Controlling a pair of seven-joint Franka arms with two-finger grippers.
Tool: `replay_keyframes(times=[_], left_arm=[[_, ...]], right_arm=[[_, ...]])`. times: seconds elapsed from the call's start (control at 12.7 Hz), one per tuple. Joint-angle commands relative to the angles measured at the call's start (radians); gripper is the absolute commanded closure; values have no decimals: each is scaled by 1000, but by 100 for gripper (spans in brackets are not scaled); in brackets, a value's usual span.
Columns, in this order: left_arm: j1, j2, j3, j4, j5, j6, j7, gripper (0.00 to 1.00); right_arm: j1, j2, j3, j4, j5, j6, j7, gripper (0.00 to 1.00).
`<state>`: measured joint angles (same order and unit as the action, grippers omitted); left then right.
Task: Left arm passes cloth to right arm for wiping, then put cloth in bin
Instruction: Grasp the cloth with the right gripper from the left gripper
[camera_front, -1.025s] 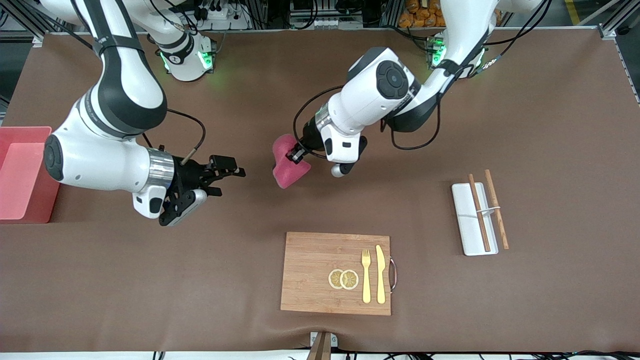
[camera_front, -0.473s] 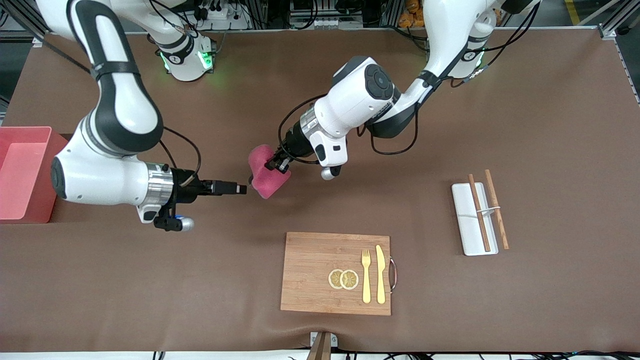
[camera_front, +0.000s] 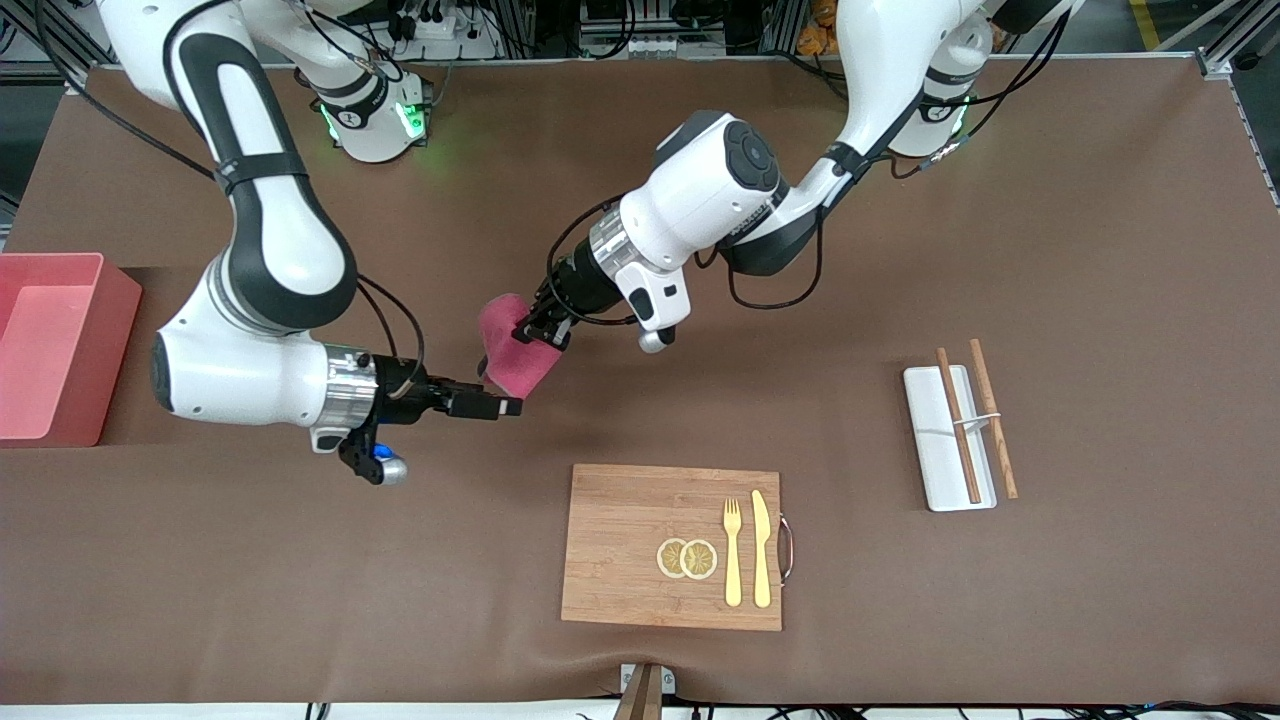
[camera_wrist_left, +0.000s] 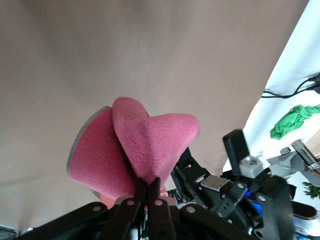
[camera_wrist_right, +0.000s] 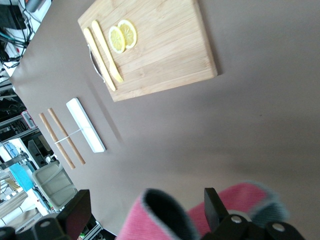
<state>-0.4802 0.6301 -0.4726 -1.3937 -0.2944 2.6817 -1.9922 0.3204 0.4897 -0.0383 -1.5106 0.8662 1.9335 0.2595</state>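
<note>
Nearest the front camera, the wooden board (camera_front: 671, 546) sits at the table's edge, carrying a fork (camera_front: 733, 552), a knife (camera_front: 762, 548) and two lemon slices (camera_front: 687, 558). Bare brown table (camera_front: 250, 580) lies open around it. Toward my left arm's end, a white tray (camera_front: 948, 438) holds one wooden stick (camera_front: 958, 425), with another beside it. Over mid-table, my left gripper (camera_front: 538, 327) pinches the cloth (camera_front: 510, 353) in the air. My right gripper (camera_front: 497, 407) has its fingers spread around the cloth's lower edge. The bin (camera_front: 55, 347) stands at my right arm's end.
</note>
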Motion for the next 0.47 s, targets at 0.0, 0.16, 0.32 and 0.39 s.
replay_keyframes(times=[0.0, 0.16, 0.32, 0.39], left_arm=[[-26, 34, 11, 51, -17, 18, -40, 100], [-26, 33, 11, 51, -19, 20, -46, 100], [-26, 34, 11, 51, -19, 20, -54, 100], [-26, 34, 11, 53, -19, 18, -54, 100]], right_arm=[[28, 10, -3, 26, 16, -4, 23, 0], [31, 7, -3, 17, 13, -14, 27, 0], [26, 9, -5, 15, 10, -53, 27, 0], [25, 9, -5, 15, 10, -70, 27, 0]])
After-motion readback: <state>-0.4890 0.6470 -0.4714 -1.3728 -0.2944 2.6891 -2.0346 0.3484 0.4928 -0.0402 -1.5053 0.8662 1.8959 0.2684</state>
